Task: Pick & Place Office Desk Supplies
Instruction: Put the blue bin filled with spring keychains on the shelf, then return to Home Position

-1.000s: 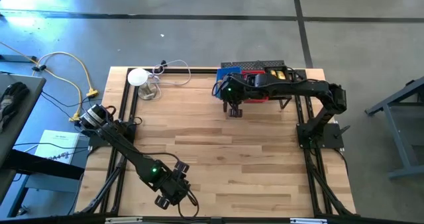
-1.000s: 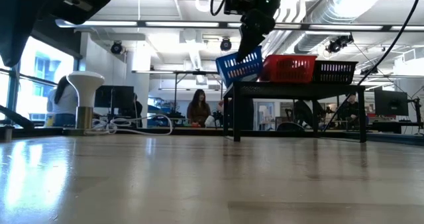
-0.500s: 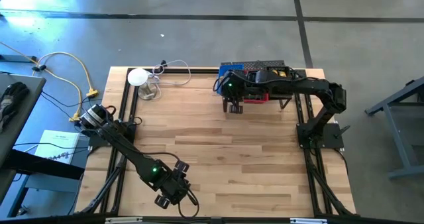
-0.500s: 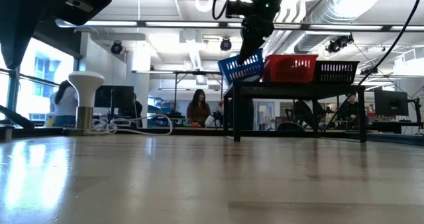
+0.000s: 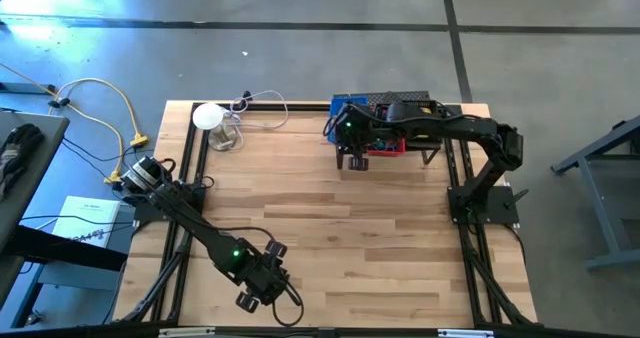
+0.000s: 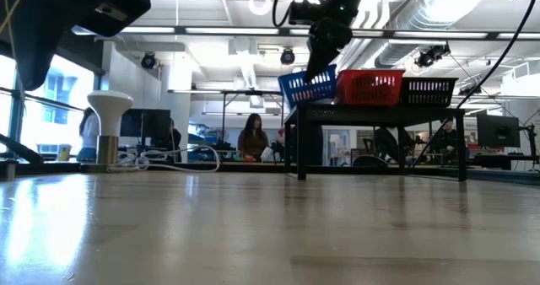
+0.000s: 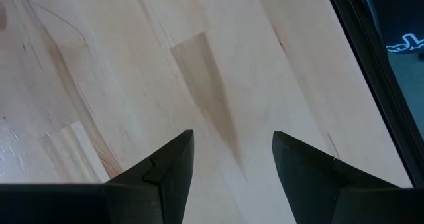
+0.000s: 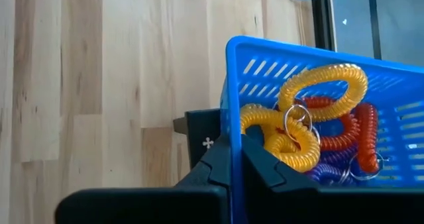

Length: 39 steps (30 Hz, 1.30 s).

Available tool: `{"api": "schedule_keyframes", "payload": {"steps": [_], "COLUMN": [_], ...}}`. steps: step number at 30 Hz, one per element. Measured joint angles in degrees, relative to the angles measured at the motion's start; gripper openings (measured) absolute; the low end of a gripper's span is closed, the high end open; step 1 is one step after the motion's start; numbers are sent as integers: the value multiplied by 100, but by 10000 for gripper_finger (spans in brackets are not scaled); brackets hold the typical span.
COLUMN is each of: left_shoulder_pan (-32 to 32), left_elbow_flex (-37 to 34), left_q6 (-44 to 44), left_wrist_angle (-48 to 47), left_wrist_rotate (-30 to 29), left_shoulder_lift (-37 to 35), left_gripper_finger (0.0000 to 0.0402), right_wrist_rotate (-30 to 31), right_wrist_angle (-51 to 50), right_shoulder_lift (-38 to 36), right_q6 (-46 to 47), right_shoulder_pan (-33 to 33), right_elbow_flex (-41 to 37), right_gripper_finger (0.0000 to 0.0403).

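Your right claw (image 8: 235,161) was pinched shut on the near wall of the blue basket (image 8: 318,71), which sat tilted at the end of the black mesh shelf (image 6: 380,112) beside a red basket (image 6: 369,87). Inside it lay the supplies: yellow coil loops (image 8: 311,111), red-orange coils (image 8: 344,134) and some purple ones low in the corner. To my eye you were in the middle of setting the basket on the shelf, or lifting it off; the frames alone do not settle which. The next move would call for levelling the basket so nothing spills, then a clean release, or a steady carry.

Your left claw (image 7: 232,161) hung half open and empty over bare table (image 7: 119,65) near the front edge, waiting.

Much was hidden. The right wrist view cut off the basket's far side, so you could not count the coils. The high view buried the basket under the arm. No loose supplies showed on the table.
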Motion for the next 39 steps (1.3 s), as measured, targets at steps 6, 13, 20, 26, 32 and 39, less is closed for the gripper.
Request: {"api": "schedule_keyframes", "payload": {"steps": [6,13,20,26,32,39], "left_shoulder_pan": [0,35,65,78,154,181], "left_elbow_flex": [0,0,0,0,0,0], "left_q6": [0,65,83,59,79,85], "left_wrist_angle": [11,11,14,18,59,10], "left_wrist_rotate": [2,4,30,39,174,157], "left_shoulder_lift": [0,0,0,0,0,-78], "left_gripper_finger": [195,195,195,195,195,195], "right_wrist_rotate": [241,702,1067,1938,2435,2576], "right_wrist_angle": [-115,-255,-216,-251,-235,-671], "right_shoulder_lift": [0,0,0,-16,-236,-921], "right_q6": [-41,20,-101,-292,-494,200], "right_shoulder_pan": [-21,26,179,554,997,1710], "right_elbow_flex": [0,0,0,0,2,11], "right_gripper_finger": [25,44,56,61,60,59]}}
